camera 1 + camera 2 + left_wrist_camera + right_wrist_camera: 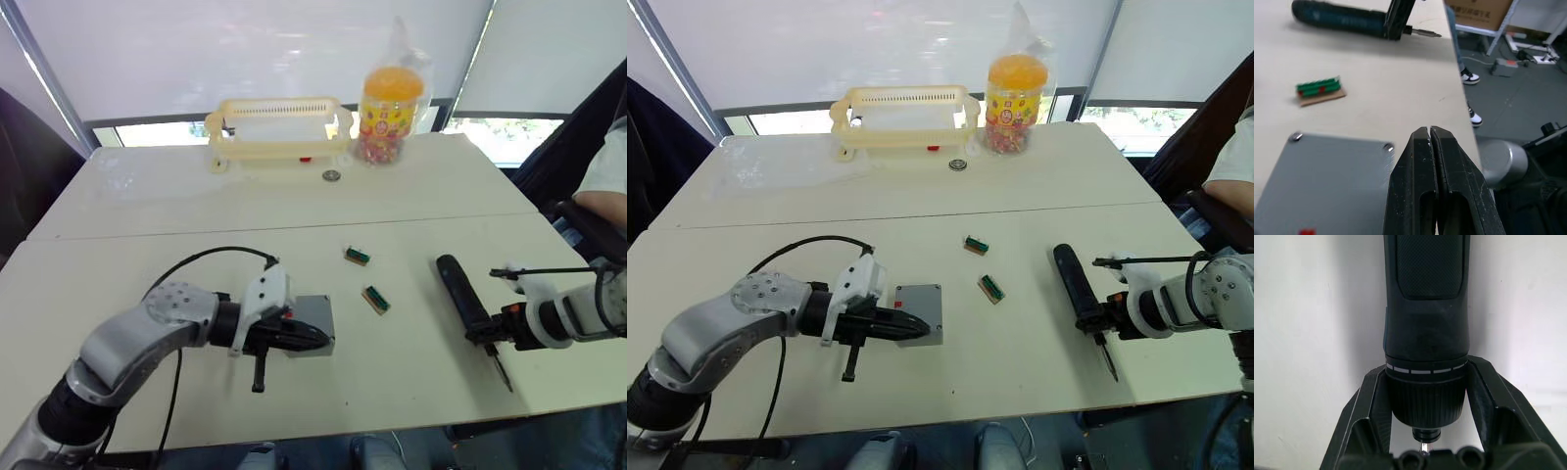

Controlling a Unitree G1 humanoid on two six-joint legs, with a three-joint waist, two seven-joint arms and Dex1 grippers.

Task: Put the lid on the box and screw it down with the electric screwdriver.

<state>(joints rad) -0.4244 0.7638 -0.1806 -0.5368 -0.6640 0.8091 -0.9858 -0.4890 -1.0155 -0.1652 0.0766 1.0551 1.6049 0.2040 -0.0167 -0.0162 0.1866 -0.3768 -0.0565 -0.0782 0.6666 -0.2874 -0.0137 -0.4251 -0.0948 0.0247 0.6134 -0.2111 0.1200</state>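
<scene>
Daylight is pouring through the white blinds [245,49] ahead of me, washing them out and brightening the far table [294,201]. Soft shadows are falling toward me under my left gripper [312,338]. My right wrist view is sitting bright, the electric screwdriver [1426,328] sharp up close against the pale table

The flat grey square plastic lid [920,313], a screw at each visible corner, sits on the grey box [329,345] near the table's front edge, while the long black pen-shaped electric screwdriver [1075,287] is held in the right gripper well to its right, bit toward that edge.
</scene>
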